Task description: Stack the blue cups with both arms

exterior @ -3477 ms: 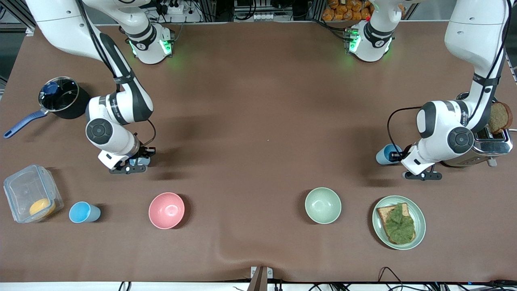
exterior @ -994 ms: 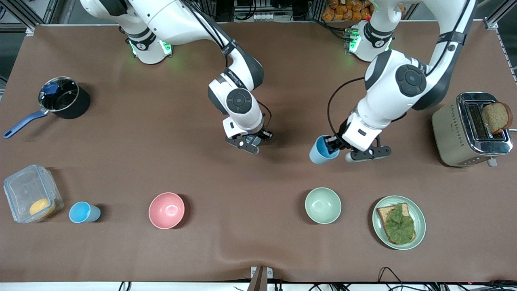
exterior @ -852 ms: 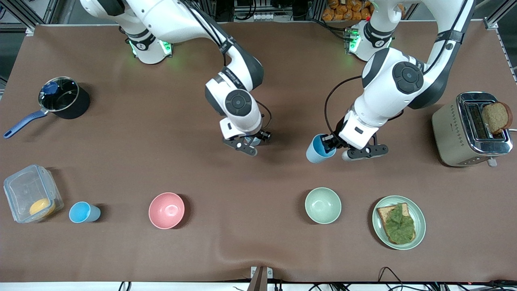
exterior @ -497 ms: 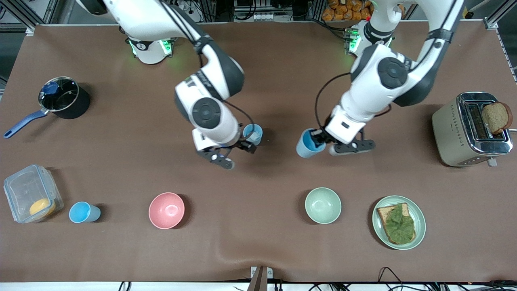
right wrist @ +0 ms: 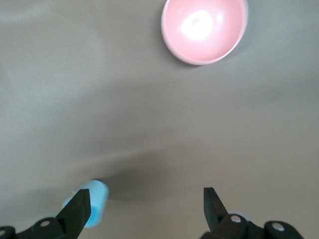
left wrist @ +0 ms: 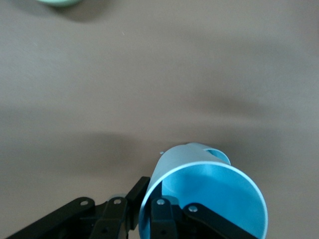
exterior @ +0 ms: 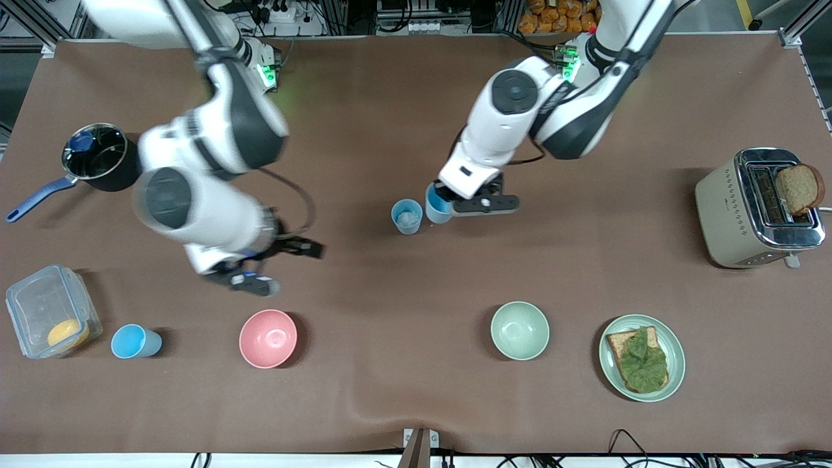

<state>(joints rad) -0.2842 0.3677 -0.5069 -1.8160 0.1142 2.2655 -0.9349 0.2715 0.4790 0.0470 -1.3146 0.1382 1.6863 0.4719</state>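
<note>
Over the middle of the worktop (exterior: 416,97), the left arm (exterior: 520,117) reaches down from its base with its elbow raised and its wrist bent low, and the left pincer (exterior: 448,203) is clamped on the rim of a held blue cup (exterior: 437,208), one finger (left wrist: 160,219) inside the mouth and the other against the outer wall. That cup hangs tilted just beside a paler blue cup (exterior: 407,216), which stands upright on the worktop right next to the pincer. The right arm (exterior: 208,175) is folded, its wrist up over the worktop, and the right pincer (exterior: 273,263) has its fingers spread wide with nothing between them; the pink bowl (exterior: 268,338) lies below and ahead of it. A third blue cup (exterior: 135,342) stands off toward the right arm's end of the worktop, well apart from both pincers. The right arm shows blurred, and the left wrist view cuts off the held cup's lower rim.
</note>
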